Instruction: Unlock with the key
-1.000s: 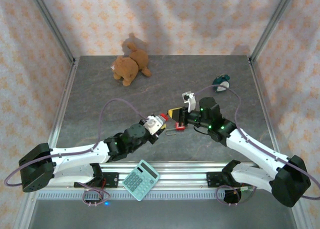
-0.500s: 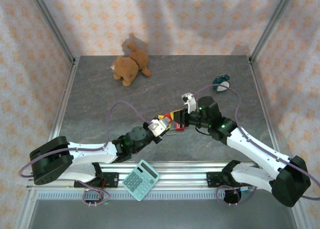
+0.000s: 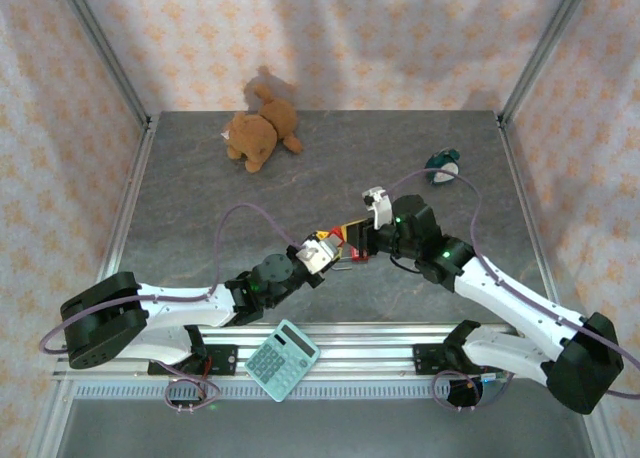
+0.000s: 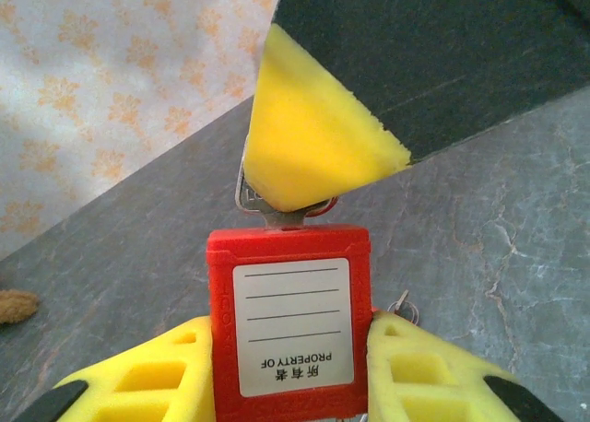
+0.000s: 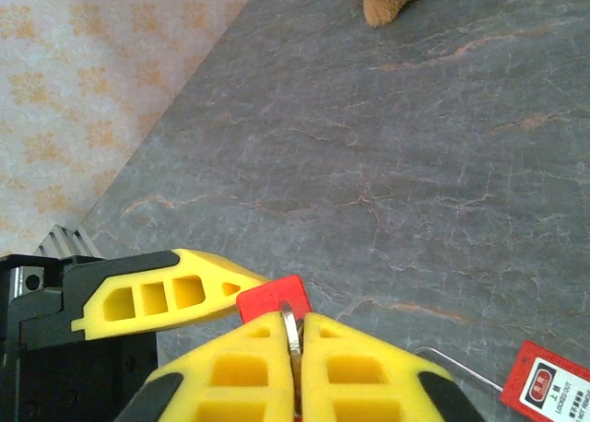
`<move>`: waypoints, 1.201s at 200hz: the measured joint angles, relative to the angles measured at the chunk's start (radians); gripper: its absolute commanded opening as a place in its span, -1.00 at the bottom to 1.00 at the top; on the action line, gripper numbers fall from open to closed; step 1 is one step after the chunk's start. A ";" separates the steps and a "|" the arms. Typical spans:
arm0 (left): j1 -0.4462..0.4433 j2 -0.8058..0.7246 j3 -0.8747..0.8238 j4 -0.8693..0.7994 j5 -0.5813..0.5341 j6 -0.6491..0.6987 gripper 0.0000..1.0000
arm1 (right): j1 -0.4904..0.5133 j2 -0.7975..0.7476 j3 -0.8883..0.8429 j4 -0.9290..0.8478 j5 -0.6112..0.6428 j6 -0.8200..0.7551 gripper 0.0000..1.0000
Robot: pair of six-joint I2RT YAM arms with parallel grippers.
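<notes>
Two tight grips: left claw (image 4: 290, 353) on padlock (image 4: 289, 293), right claw (image 5: 293, 324) on key (image 5: 291, 345).

Bright, even, diffuse light from overhead in all three views. In the top view, a soft shadow behind the teddy bear (image 3: 262, 138) on the back wall (image 3: 400, 38), upper centre, with fainter streaks beside it. Sharp in the left wrist view, with legible print on the red padlock (image 4: 288, 321), lower centre. Slightly soft towards the top edge of the right wrist view, with a faint gleam on the key (image 5: 291, 334), bottom centre.
</notes>
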 measured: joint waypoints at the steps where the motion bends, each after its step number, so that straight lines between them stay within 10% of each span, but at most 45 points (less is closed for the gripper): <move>1: 0.000 0.000 0.000 0.000 0.000 0.000 -0.66 | 0.000 0.000 0.001 -0.002 0.000 0.000 -0.80; 59: -0.001 -0.055 0.000 0.003 -0.001 -0.008 -0.66 | -0.003 -0.062 0.071 -0.077 0.060 0.044 -0.36; 240: -0.039 -0.064 0.134 -0.196 -0.316 0.297 -0.54 | -0.120 0.055 0.063 -0.148 0.476 0.176 -0.01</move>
